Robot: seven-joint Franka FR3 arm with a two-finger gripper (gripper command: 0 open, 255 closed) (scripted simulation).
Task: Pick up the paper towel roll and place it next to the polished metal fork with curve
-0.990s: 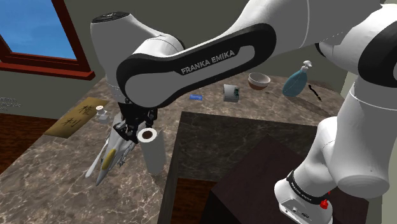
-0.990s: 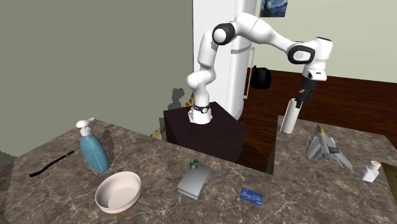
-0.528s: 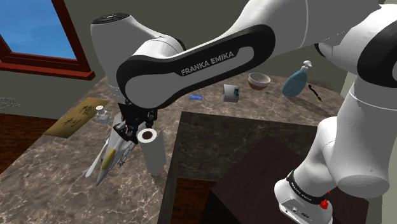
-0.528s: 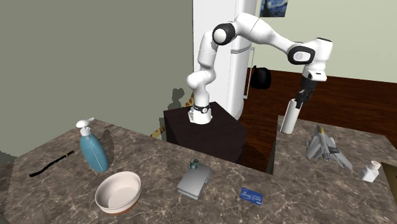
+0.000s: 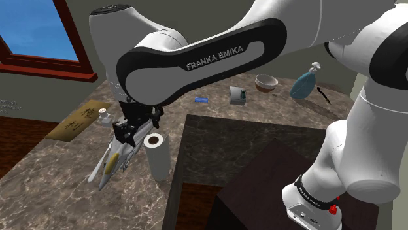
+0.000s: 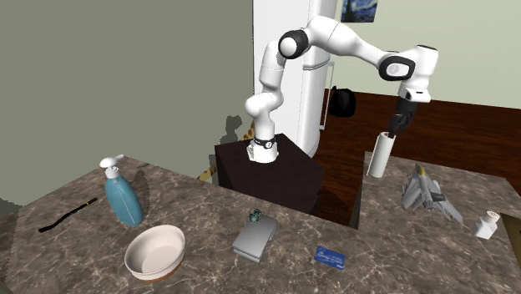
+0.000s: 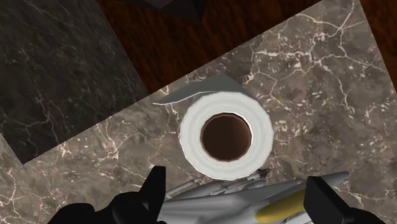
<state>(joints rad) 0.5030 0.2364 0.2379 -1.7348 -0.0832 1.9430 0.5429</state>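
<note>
The gripper (image 5: 133, 134) is hovering just above the paper towel roll (image 5: 157, 160), a bit to the shoulder view's left of it. Its fingers (image 7: 156, 186) are standing wide apart and gripping nothing; in the wrist view the roll's top is lying just beyond the fingertips, not between them. The white roll is standing upright on the marble counter (image 5: 52, 176), right at the counter's edge by the gap, w/ its brown core facing up. A grey toy jet (image 5: 110, 162) w/ a yellow canopy is lying just beside the roll on the shoulder view's left, directly under the open fingers. A small white shaker (image 5: 104, 117) and a tan mat (image 5: 77, 121) are sitting farther off on that side. The fork (image 6: 65, 215) is drawn black and curved, and it is lying well apart from the roll, on the other counter section at the second exterior view's near left. A blue soap dispenser (image 6: 122, 196) is standing near it, and a bowl (image 6: 155, 250) is sitting just to the right of that. A grey box (image 6: 255, 236) and a blue card (image 6: 331, 256) are lying farther right on the same section — all of them across the gap from the roll. The arm is reaching over from its dark stand (image 6: 269, 177), which is sitting between the two counter sections.
</note>
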